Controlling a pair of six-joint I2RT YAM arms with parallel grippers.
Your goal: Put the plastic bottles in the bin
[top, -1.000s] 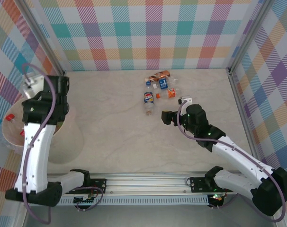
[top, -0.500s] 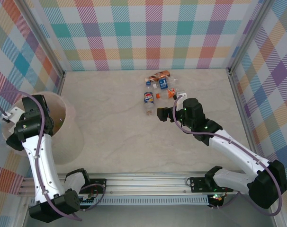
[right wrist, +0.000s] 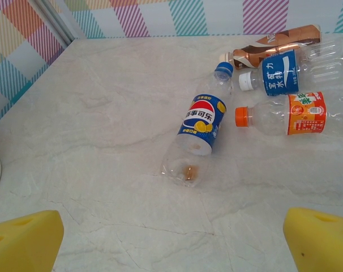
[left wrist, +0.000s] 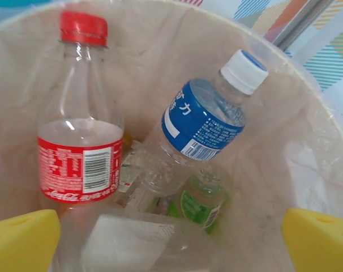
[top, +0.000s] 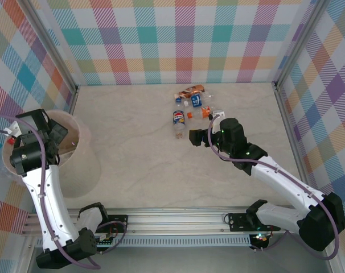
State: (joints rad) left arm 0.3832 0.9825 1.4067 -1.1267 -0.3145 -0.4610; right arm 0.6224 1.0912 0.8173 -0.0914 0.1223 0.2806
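Bottles (top: pixel 178 118) lay in two lots. Four rested on their sides on the table (right wrist: pixel 103 107), in a loose cluster toward its far side. They were a blue-capped bottle (right wrist: pixel 197 133) with a dark blue label, a little apart from the rest; an orange-capped bottle (right wrist: pixel 282 116) with an orange label; a white-capped bottle (right wrist: pixel 284 73) with a blue label; and a brown-wrapped bottle (right wrist: pixel 273 44) just behind that one.

At least four more sat inside the bin (left wrist: pixel 299 153) at the table's left edge. A red-capped bottle (left wrist: pixel 81 136) with a red label leaned against the wall. A second blue-labelled bottle (left wrist: pixel 202 122) with a white cap was propped diagonally across the heap, with a green-labelled bottle (left wrist: pixel 198 205) beneath it and a crumpled clear bottle (left wrist: pixel 126 241) lowest of all. How many lay under those could not be told.

All were thin clear plastic with glossy wrap labels, some ribbed along the body. The bin was a round, translucent, milky-pale bucket with smooth walls. The table had a pale, marble-veined matte surface.

The left gripper (left wrist: pixel 171 241) hung over the bin's mouth, its two blocky yellow pads (left wrist: pixel 21 241) spread wide with nothing between them. The right gripper (right wrist: pixel 171 243) hovered well above the table just short of the blue-capped bottle — its yellow pads (right wrist: pixel 321 238) also wide apart and empty.
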